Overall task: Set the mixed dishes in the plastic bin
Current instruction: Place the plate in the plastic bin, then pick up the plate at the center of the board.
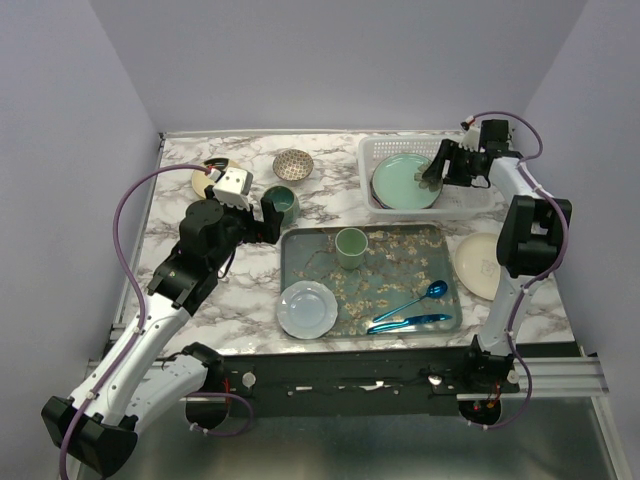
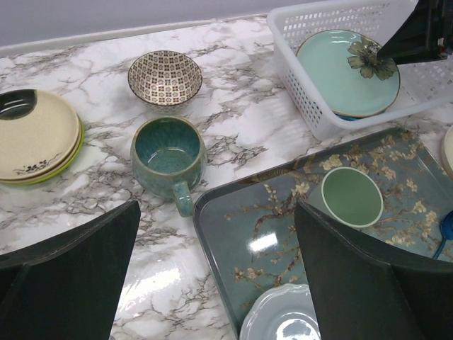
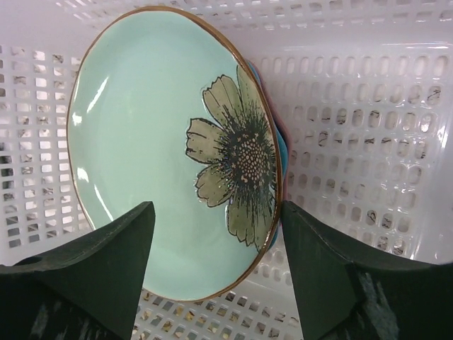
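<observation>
- Marble surface (image 1: 335, 175) is carrying the white plastic bin (image 1: 400, 143) at its far right.
- Bin is holding a mint flower plate (image 1: 405, 182).
- Teal mug (image 2: 168, 152) and speckled bowl (image 2: 165, 76) are sitting outside, left of it.
- Right jaws are hanging spread over the plate, and left jaws are hanging spread well short of the mug.

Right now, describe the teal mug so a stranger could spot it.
Find the blossom-patterned tray mid-table. Off its far left corner stands the mug, upright. Unlike the patterned bowl behind it, it is dark teal with a handle.

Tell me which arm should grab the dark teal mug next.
Left. The left fingers, open, hover high up, well short of the mug, its handle toward them; the right fingers are far off, over the plastic bin.
</observation>
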### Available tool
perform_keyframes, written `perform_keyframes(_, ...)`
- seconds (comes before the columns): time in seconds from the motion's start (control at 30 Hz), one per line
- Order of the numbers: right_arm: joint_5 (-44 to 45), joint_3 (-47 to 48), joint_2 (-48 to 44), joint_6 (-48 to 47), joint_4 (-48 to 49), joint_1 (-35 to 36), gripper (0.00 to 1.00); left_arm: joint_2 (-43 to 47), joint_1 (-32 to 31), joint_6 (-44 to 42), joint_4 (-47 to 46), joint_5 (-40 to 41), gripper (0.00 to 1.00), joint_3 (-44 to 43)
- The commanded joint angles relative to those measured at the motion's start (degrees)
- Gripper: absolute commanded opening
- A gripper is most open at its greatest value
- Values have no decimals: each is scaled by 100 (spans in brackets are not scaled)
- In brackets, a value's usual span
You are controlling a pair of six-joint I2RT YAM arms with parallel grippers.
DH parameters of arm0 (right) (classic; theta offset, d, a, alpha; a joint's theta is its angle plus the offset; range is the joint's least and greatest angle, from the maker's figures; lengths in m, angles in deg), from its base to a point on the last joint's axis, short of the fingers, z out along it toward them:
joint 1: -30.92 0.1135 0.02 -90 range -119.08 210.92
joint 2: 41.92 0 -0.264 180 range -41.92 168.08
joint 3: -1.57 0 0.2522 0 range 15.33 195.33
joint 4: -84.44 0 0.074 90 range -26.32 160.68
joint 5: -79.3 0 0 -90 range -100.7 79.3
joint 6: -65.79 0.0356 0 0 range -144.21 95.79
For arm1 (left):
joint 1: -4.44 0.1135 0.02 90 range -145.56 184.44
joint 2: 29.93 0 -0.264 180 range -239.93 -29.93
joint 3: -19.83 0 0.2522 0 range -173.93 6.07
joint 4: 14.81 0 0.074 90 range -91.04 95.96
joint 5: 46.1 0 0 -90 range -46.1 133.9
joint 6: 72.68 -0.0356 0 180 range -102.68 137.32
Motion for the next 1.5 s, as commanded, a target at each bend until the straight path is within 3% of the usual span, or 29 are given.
perform_keyframes(0.0,361,212,-17,-385,-159,143,80,92,33,-19,10,-125,99,39)
perform_keyframes(0.13,581,195,-140,-614,-238,196,82,136,33,-19,10,-134,99,39)
perform_keyframes(0.23,774,142,-350,-912,-282,196,90,180,33,-10,19,-134,99,39)
perform_keyframes(0.43,802,-340,-1202,-1493,-291,196,98,294,42,7,2,-169,99,56)
perform_keyframes(1.07,-368,-2582,-4428,-2890,-641,196,100,479,42,69,-7,-204,99,91)
perform_keyframes(1.47,18,-3813,-5842,-4367,-1592,196,99,435,51,95,-25,-239,99,109)
